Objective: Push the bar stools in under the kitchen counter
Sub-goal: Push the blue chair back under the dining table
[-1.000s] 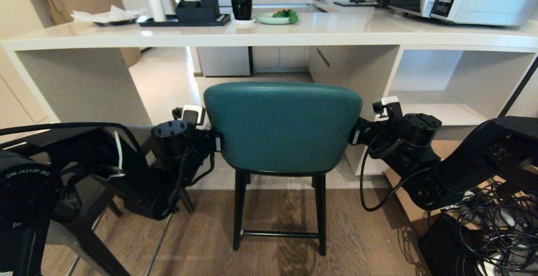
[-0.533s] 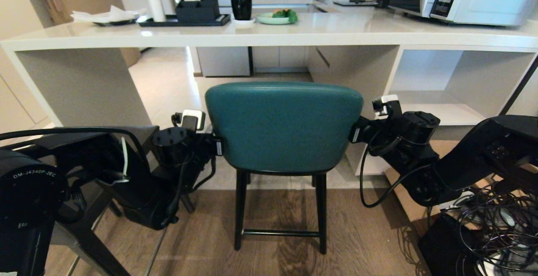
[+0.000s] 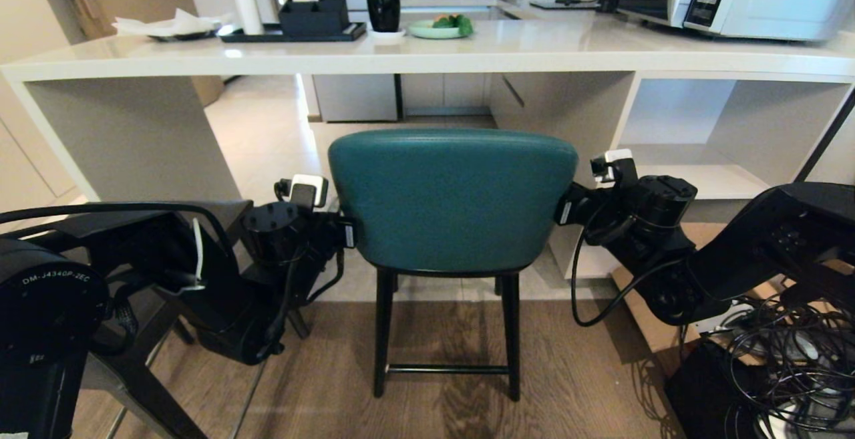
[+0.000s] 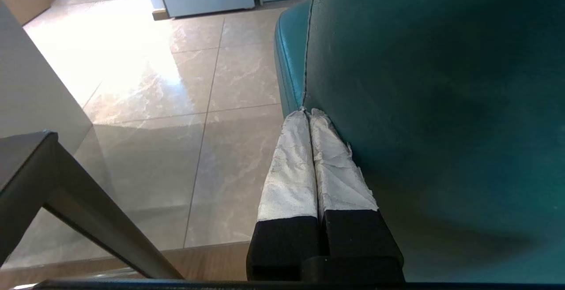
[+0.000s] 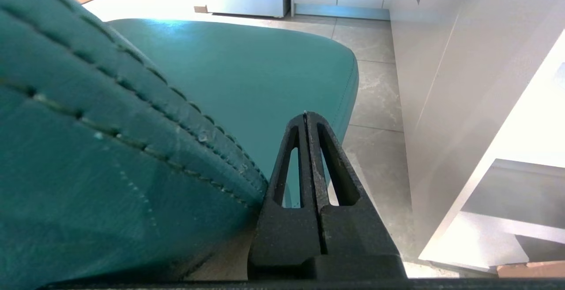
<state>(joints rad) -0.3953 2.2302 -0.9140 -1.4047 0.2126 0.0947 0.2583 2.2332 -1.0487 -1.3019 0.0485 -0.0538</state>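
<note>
Creeping slightly toward the counter (image 3: 414, 58) since a second ago, the teal stool (image 3: 453, 198) is sitting mid-frame, still outside it. Left gripper (image 4: 309, 115) and right gripper (image 5: 306, 115), jaws pressed together, are flanking its back; uneven pushing risks twisting it.

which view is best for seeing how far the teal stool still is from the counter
The head view: it shows the whole teal stool and the kitchen counter beyond it, the seat not yet under the slab. The left wrist view shows only its back's edge and a sliver of seat; the right wrist view shows its seat, stitched back and a white panel.
</note>
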